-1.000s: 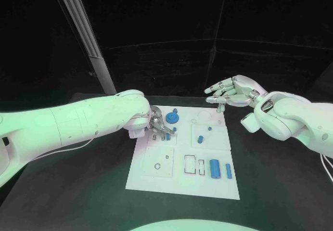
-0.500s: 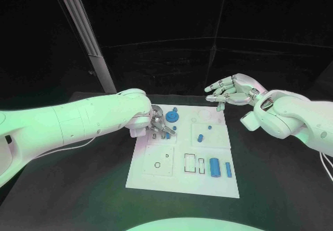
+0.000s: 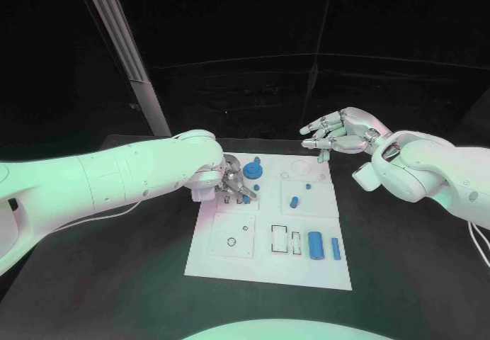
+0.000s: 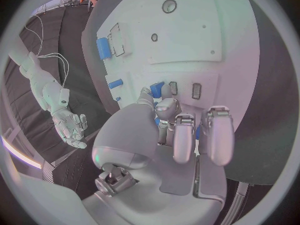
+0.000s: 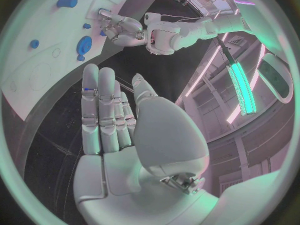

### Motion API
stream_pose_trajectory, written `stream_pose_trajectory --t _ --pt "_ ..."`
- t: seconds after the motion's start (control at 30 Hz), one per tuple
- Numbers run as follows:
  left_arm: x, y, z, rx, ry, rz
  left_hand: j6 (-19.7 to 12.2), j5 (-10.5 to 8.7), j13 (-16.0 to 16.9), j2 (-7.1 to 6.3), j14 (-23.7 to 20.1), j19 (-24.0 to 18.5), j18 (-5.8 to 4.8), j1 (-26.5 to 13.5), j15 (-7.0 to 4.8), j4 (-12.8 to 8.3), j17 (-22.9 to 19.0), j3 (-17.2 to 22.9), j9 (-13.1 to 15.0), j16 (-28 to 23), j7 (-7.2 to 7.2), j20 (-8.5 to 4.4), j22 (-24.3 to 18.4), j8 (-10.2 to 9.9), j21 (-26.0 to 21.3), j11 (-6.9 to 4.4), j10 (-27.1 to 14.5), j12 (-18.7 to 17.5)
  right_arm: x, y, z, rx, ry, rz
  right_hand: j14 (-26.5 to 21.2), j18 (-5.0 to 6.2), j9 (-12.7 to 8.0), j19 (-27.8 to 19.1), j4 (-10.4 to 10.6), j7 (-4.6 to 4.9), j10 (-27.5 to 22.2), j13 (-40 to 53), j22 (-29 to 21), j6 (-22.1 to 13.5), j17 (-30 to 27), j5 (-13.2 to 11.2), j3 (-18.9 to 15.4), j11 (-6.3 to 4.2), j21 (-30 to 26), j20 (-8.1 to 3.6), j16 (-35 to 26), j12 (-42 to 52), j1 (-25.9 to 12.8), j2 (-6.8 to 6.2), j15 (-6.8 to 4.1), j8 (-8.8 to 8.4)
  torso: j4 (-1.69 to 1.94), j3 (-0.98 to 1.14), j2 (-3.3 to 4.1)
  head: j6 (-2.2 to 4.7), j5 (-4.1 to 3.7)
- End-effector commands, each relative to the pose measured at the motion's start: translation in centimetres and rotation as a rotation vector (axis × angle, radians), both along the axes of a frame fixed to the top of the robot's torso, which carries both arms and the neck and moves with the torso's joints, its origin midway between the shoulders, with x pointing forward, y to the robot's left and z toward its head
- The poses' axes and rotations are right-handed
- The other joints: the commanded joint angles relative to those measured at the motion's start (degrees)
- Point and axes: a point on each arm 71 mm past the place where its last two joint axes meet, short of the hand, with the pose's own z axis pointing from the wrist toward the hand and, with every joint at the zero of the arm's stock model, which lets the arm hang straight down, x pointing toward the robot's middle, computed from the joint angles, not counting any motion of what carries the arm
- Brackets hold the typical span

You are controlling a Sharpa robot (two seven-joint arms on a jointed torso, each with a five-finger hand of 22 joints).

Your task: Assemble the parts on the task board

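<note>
The left hand (image 3: 231,185) is held above the board (image 3: 231,265) at its far left part, fingers curled over a small blue peg (image 4: 157,89) beside a row of narrow slots; whether they actually pinch the peg or only hover over it cannot be told from the wrist view, where the fingers (image 4: 181,135) cover the contact. Just right of that hand sits a round blue gear (image 3: 253,170). Further right, two small blue pegs stand in a square panel, and near the board's front right corner lie a thick blue cylinder (image 3: 316,246) and a thinner bar (image 3: 335,248) side by side. The parts look like light, rigid moulded plastic, probably smooth and apt to slip, so a pinch across the short sides near the middle would suit them best. On the right, the right hand (image 3: 342,134) hangs above the board's far edge, fingers apart and loosely bent, holding nothing.
</note>
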Motion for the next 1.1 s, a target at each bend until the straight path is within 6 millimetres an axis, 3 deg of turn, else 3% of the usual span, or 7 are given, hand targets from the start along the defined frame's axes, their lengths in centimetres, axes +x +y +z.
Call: stream_pose_trajectory --t 0.03,0.33,0.47,0.6,0.63,0.83,1.1 --pt "0.0 -0.1 0.1 -0.002 -0.003 -0.013 -0.54 0.00 0.00 0.18 6.07 1.48 -0.74 0.72 -0.37 -0.23 15.09 0.83 0.17 0.17 -0.13 -0.52 3.73 0.31 0.20 -0.12 -0.13 0.34 0.0 0.2 0.1 -0.002 0.000 0.011 -0.10 0.24 0.09 0.41 -0.33 -0.04 -0.53 -0.09 -0.08 -0.49 0.08 0.37 -0.19 -0.09 -0.17 -0.18 0.21 0.25 0.52 0.35 -0.15 0.34 0.02 -0.01 0.02 -0.05 0.07" --pt "0.1 -0.1 0.2 -0.034 -0.029 -0.008 -1.86 0.21 -0.43 2.69 6.07 1.31 -0.65 7.89 -1.01 -4.03 15.09 10.06 0.42 0.17 -0.71 -1.15 3.54 -0.65 0.02 -0.76 -0.62 -0.33 0.1 0.2 0.0 -0.004 0.004 0.014 -0.26 0.22 0.10 0.54 -0.54 -0.04 -0.71 -0.40 -0.07 -0.67 0.28 1.78 -0.16 -0.11 -0.20 -0.24 0.52 0.52 0.97 0.51 -0.18 0.84 0.06 -0.01 -0.01 -0.19 0.00" --pt "0.1 -0.1 0.3 -0.052 -0.041 -0.008 -2.19 2.48 -0.64 0.20 6.07 1.32 -0.69 8.88 -0.80 -5.09 15.09 20.26 0.74 0.17 -0.54 -1.16 3.70 -1.05 0.02 -0.79 -0.59 -0.76 0.1 0.2 0.0 -0.006 0.007 0.016 -0.36 0.22 0.10 0.57 -0.62 -0.04 -0.78 -0.59 -0.07 -0.76 0.36 2.63 -0.16 -0.13 -0.23 -0.27 0.66 0.64 1.14 0.53 -0.19 1.09 0.03 0.00 -0.03 -0.21 0.14" --pt "-0.1 0.2 0.4 -0.064 -0.048 -0.007 -2.15 2.69 -0.72 -5.43 6.07 1.25 -0.66 4.33 -0.56 -5.20 15.09 34.61 2.16 0.17 -0.17 -0.91 3.65 0.00 -0.11 -0.64 -0.05 -0.72 0.1 0.3 0.0 -0.008 0.008 0.018 -0.39 0.21 0.09 0.58 -0.63 -0.04 -0.80 -0.66 -0.06 -0.78 0.39 2.89 -0.16 -0.13 -0.24 -0.27 0.71 0.69 1.18 0.54 -0.20 1.18 0.05 0.01 -0.04 -0.12 0.12" --pt "-0.1 0.3 0.4 -0.067 -0.050 -0.005 -2.16 2.40 -0.85 -8.41 6.07 1.24 -0.67 0.59 -0.42 -5.28 15.09 42.13 3.13 0.17 0.22 -0.80 3.65 0.83 -0.17 -0.62 0.26 -0.68 0.2 0.3 0.0 -0.008 0.008 0.018 -0.39 0.21 0.09 0.58 -0.63 -0.04 -0.80 -0.66 -0.06 -0.78 0.39 2.90 -0.16 -0.13 -0.24 -0.27 0.71 0.69 1.18 0.53 -0.20 1.19 0.05 0.01 -0.04 -0.12 0.12" --pt "-0.3 0.9 0.5 -0.082 -0.068 0.013 -2.31 4.52 -0.77 -10.48 6.07 1.25 -0.61 -3.18 -0.64 -8.64 15.09 49.30 4.78 0.17 -0.34 -0.89 3.69 2.33 -0.25 -0.49 0.72 -0.41 0.2 0.2 -0.1 -0.010 0.010 0.017 -0.42 0.21 0.09 0.57 -0.61 -0.03 -0.83 -0.70 -0.07 -0.81 0.40 2.99 -0.21 -0.11 -0.25 -0.27 0.72 0.70 1.13 0.48 -0.19 1.22 0.13 0.02 -0.02 -0.05 0.10" --pt "-0.6 1.5 0.6 -0.068 -0.102 0.025 -2.31 5.33 -0.77 -10.97 6.07 1.27 -0.62 -4.59 -0.72 -10.13 15.09 51.19 5.35 0.17 -0.48 -0.92 3.73 2.82 -0.28 -0.62 0.93 -0.34 0.3 0.1 -0.1 -0.012 0.012 0.018 -0.45 0.20 0.07 0.56 -0.60 -0.01 -0.85 -0.73 -0.07 -0.91 0.41 3.05 -0.24 -0.09 -0.26 -0.27 0.74 0.72 1.10 0.45 -0.18 1.21 0.20 0.05 -0.02 -0.08 0.44"
